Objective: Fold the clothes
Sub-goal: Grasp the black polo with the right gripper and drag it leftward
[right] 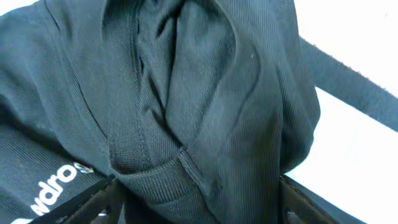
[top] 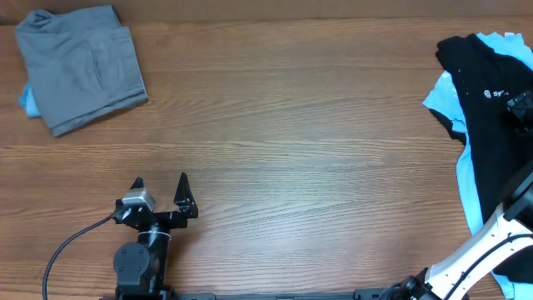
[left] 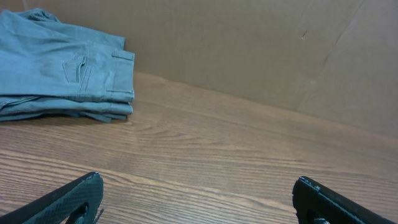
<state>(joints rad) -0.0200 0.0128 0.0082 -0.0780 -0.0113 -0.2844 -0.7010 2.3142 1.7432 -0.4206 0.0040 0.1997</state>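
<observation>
The black shirt [top: 483, 71] with small white chest lettering [top: 493, 94] lies crumpled at the table's right edge on a light blue T-shirt [top: 439, 96]. My right gripper [top: 518, 104] is down on it. In the right wrist view a bunched fold of the black shirt [right: 205, 93] fills the gap of the right gripper [right: 198, 202], whose fingers stand wide apart on either side. A folded grey garment [top: 82, 67] rests at the far left corner, also seen from the left wrist [left: 62, 68]. My left gripper [top: 161, 185] hovers open and empty near the front edge [left: 198, 199].
A sliver of light blue cloth [top: 29, 100] shows under the grey garment's left side. A black cable [top: 67, 246] trails from the left gripper. A brown cardboard wall [left: 249, 43] stands behind the table.
</observation>
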